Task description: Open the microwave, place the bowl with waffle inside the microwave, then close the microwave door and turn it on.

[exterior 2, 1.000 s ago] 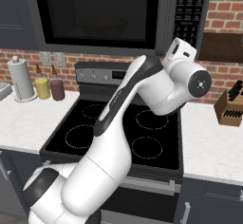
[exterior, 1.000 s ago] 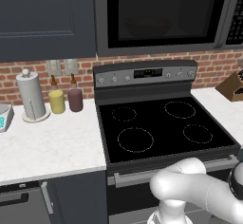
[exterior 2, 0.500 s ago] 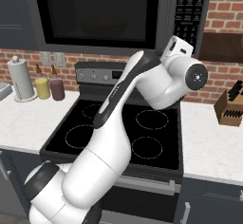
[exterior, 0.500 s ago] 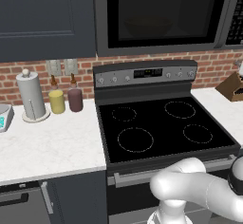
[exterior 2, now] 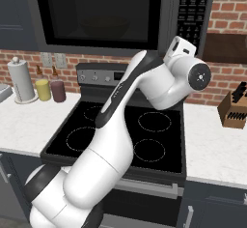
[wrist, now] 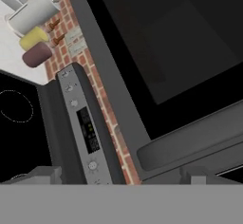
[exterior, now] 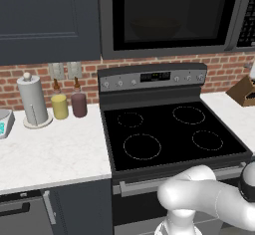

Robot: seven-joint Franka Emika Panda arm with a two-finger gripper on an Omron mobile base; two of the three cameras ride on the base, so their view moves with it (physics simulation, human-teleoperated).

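My claw, jaws wide and empty, faces the shut microwave door; a bowl sits dimly behind its glass; no writing is readable.

wall: red brick | counter: white marble | cabinets: dark | stove: black

The microwave hangs above the stove, with its button panel at its right end and the microwave door covering the rest of its front. A bowl sits inside, behind the glass. Left of the stove, on the counter, a paper towel roll stands by the brick wall, with two jars just to its right. A knife block stands on the counter right of the stove. A cabinet hangs left of the microwave.
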